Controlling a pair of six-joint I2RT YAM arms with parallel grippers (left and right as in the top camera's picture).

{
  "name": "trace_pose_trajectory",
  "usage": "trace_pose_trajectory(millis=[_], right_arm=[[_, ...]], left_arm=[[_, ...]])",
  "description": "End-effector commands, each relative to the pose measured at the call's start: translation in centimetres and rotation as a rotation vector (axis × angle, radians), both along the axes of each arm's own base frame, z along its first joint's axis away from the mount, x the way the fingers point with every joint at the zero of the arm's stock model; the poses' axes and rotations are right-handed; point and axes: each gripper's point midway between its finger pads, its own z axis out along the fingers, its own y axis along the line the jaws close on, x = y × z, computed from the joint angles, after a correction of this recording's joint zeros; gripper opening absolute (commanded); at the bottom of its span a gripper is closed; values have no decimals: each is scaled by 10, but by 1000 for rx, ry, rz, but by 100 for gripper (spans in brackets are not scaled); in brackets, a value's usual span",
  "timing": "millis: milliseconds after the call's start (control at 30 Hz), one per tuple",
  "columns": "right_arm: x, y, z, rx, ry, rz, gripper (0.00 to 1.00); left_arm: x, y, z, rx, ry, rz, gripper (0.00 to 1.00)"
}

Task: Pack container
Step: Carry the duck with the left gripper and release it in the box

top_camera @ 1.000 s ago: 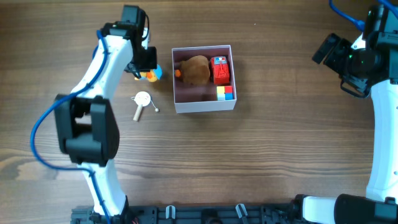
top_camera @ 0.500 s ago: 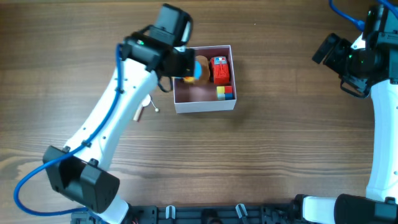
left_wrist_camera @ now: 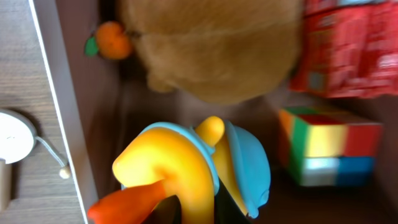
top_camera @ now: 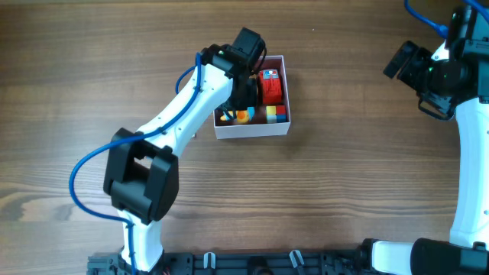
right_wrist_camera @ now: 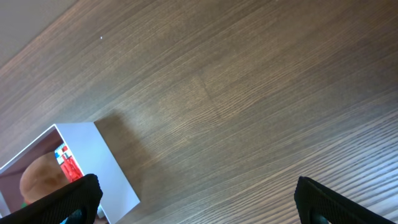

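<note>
The container [top_camera: 252,131] is a square white-walled box with a dusty pink inside, at the middle of the table. My left gripper [top_camera: 246,98] is shut on a yellow duck toy with a blue hat and orange beak [left_wrist_camera: 186,171], holding it low inside the container's front-left part [top_camera: 243,114]. In the left wrist view the container also holds a brown plush [left_wrist_camera: 211,43], a red toy [left_wrist_camera: 348,50], a colour cube [left_wrist_camera: 329,152] and a small orange fruit [left_wrist_camera: 112,40]. My right gripper [right_wrist_camera: 199,205] is open and empty, far right of the container [right_wrist_camera: 99,158].
A small white round object with a cord [left_wrist_camera: 12,134] lies on the table just outside the container's left wall [left_wrist_camera: 59,112]. My left arm spans from the front left to the container. The right arm stands at the right edge [top_camera: 466,153].
My left gripper carried the duck from the table left of the container over the wall and down into the container's front-left part. The right arm has not moved.
</note>
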Motion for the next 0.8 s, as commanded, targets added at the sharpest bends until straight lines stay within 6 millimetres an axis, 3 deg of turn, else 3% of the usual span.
trace_pose_trajectory(millis=[0,267,500,567,667,767], right_arm=[[0,-1,2,-4,-6,-8,100],[0,-1,2,-4,-6,-8,100],[0,-1,2,-4,-6,-8,100],[0,-1,2,-4,-6,-8,100],[0,-1,2,-4,-6,-8,100],[0,-1,2,-5,-7,-8,100]], left_arm=[[-2,17,-8,91,6,50,11],[-2,18,-10,98,10,50,32],[-4,19,-2,94,5,51,30],[-6,20,14,78,-21,52,29],[-6,26,61,46,-113,60,35],[-13,73,113,143,-234,131,51]])
